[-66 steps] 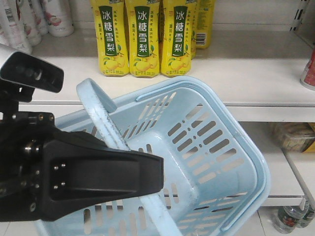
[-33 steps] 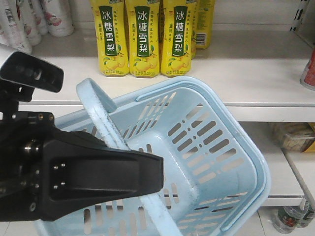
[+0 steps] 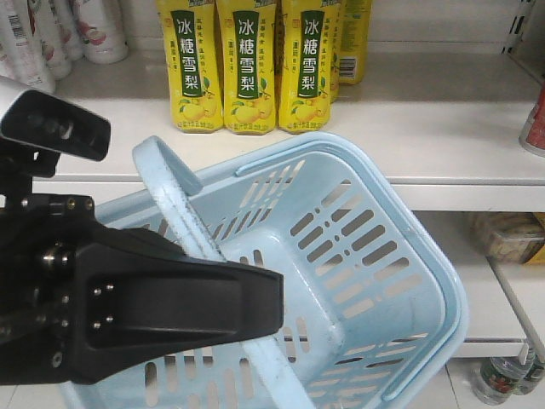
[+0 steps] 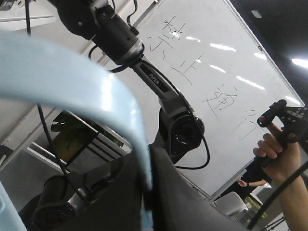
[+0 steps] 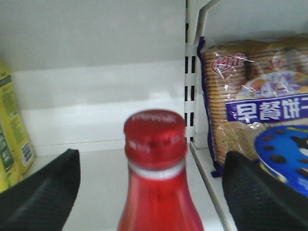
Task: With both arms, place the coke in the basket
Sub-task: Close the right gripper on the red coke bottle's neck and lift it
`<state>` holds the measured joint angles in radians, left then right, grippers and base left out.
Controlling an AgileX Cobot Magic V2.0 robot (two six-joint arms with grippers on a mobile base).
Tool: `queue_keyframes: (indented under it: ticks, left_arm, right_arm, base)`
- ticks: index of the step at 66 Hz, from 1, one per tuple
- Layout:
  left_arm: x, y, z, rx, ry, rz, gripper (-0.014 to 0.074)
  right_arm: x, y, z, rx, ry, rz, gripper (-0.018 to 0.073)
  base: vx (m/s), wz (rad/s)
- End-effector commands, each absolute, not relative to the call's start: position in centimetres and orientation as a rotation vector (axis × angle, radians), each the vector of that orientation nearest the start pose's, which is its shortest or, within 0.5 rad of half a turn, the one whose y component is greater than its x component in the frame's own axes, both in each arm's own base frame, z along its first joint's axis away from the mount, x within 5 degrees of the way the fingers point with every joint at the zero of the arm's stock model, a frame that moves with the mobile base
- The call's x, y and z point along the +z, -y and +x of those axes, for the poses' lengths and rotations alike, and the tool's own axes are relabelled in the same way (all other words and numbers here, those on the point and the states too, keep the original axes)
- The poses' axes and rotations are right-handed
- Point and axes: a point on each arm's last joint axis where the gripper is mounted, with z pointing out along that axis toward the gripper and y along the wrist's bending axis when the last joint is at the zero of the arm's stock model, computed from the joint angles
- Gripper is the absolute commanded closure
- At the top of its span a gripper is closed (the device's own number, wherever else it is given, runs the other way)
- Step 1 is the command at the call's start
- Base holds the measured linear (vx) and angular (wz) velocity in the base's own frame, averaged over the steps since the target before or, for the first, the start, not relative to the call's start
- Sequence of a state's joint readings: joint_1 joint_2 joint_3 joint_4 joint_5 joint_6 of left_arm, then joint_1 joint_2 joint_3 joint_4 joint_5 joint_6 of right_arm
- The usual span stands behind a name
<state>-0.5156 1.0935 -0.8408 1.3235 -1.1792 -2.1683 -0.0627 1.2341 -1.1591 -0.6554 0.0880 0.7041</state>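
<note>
Coke (image 5: 155, 139) stands upright between the right fingers (image 5: 43, 192), which are spread wide, one on each side of the neck and neither touching it. Only the red cap and shoulders show; the base is out of view. Around it is a white shelf (image 5: 101, 187). A yellow bottle (image 5: 9, 130) is at the left edge. Past a slotted upright (image 5: 190, 82) on the right is a biscuit packet (image 5: 250, 96). The left fingers (image 3: 170, 307) are closed on the basket (image 3: 315, 290) by its handle (image 3: 174, 192), which slants down behind the broad black finger. The basket hangs tilted in front of a shelf edge (image 3: 443, 136), its open side turned toward the camera. Yellow drinks (image 3: 247, 64) stand in a row on the shelf just behind it. From the left wrist, the pale blue handle (image 4: 72, 77) curves down into the dark fingers (image 4: 178, 207). Beyond them are a whiteboard (image 4: 207, 77) with handwriting and a person's hand (image 4: 276, 149) holding a controller.
</note>
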Motion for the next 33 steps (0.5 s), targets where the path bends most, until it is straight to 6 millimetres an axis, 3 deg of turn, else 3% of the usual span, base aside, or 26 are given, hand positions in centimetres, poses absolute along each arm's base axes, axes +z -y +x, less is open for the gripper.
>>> queue_keyframes:
  ticks: [1, 11, 27, 33]
  left_arm:
    - [40.7, 16.3, 12.4, -2.049, -1.511, 0.663, 0.0603]
    - [40.7, 16.3, 12.4, -2.049, -1.511, 0.663, 0.0603]
    - [40.7, 16.3, 12.4, -2.049, -1.511, 0.663, 0.0603]
    - [40.7, 16.3, 12.4, -2.049, -1.511, 0.663, 0.0603]
  right_arm:
    - [45.3, 2.0, 28.0, -0.045, -1.492, 0.077, 0.0002]
    - [45.5, 2.3, 28.0, -0.063, -1.510, 0.100, 0.0148]
    - [45.4, 2.8, 27.1, -0.122, -1.574, 0.159, 0.0577]
    - [46.0, 2.9, 25.9, -0.139, -1.565, 0.170, 0.0571]
  base:
    - [0.00, 0.00]
    - [0.00, 0.00]
    - [0.00, 0.00]
    - [0.00, 0.00]
